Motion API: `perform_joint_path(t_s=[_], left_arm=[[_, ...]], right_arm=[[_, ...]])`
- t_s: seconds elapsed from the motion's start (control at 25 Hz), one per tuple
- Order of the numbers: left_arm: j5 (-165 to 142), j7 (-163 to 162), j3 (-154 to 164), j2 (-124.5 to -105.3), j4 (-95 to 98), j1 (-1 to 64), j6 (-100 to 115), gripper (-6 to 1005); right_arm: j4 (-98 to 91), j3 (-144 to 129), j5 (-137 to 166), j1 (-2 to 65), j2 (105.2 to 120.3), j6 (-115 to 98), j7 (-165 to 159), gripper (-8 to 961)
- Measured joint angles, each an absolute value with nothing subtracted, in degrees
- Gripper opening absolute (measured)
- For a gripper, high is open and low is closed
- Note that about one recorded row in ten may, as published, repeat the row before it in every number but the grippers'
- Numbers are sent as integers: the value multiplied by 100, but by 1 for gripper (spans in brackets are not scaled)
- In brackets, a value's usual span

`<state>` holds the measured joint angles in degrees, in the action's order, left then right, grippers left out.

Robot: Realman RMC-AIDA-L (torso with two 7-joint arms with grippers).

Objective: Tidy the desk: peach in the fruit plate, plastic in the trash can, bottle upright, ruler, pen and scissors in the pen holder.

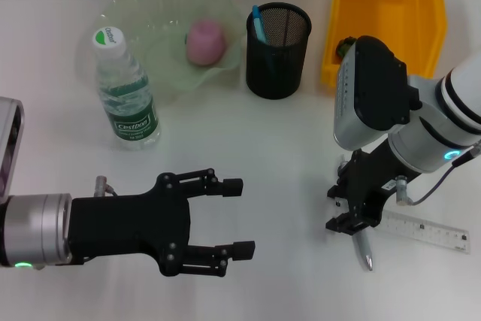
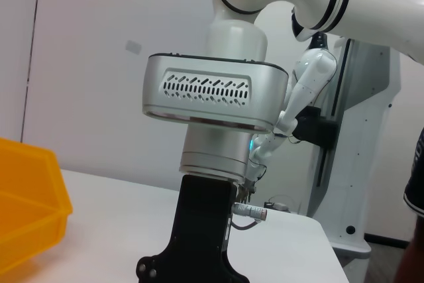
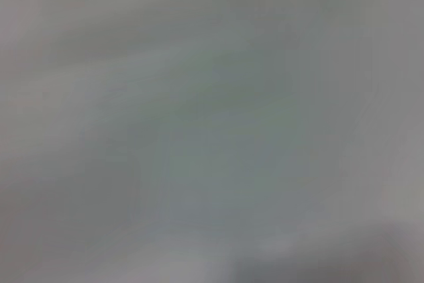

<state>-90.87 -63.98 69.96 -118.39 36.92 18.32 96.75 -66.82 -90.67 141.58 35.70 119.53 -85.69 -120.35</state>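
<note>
A pink peach (image 1: 204, 41) lies in the pale green fruit plate (image 1: 143, 5) at the back. The clear water bottle (image 1: 124, 92) stands upright in front of the plate's left side. To the plate's right stands the black mesh pen holder (image 1: 278, 54), with a blue item (image 1: 258, 24) in it. My right gripper (image 1: 352, 219) points down at the table, right over a silver pen (image 1: 364, 252) that sticks out below it. A clear ruler (image 1: 428, 231) lies across the pen. My left gripper (image 1: 239, 216) hovers open and empty at the front left. Scissors and plastic are out of view.
A yellow bin (image 1: 387, 5) stands at the back right, behind the right arm, and its corner (image 2: 26, 203) shows in the left wrist view beside the right arm's wrist (image 2: 212, 97). The right wrist view is a grey blur.
</note>
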Motion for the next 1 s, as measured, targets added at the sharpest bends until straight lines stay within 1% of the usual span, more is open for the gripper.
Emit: perform_joint_path(t_s=[0.2, 0.44, 0.6, 0.72, 0.84, 1.0], left_arm=[[-9087, -6398, 6996, -11839, 3691, 1848, 9673, 829], [-9088, -6398, 6996, -11839, 3696, 1844, 9669, 829], [-9087, -6390, 6996, -11839, 3700, 1836, 9668, 829], [-9086, -6382, 6996, -11839, 3701, 1834, 9672, 829], [-9085, -6370, 6996, -11839, 3701, 1830, 9669, 829], [-9081, -6349, 6996, -11845, 3701, 1830, 9653, 829]], right_arm=[[-6594, -9049, 14169, 3651, 11948, -8582, -12142, 544], [-6790, -8964, 14166, 3647, 11945, -8684, -12194, 385], [-7203, -8688, 14146, 3594, 11945, -8872, -12261, 379], [-7920, -8154, 13870, 3422, 11947, -8797, -12365, 382], [-8557, -7410, 12841, 3094, 11951, -8140, -12257, 389], [-8286, -6890, 10861, 2711, 11933, -6782, -11110, 397]])
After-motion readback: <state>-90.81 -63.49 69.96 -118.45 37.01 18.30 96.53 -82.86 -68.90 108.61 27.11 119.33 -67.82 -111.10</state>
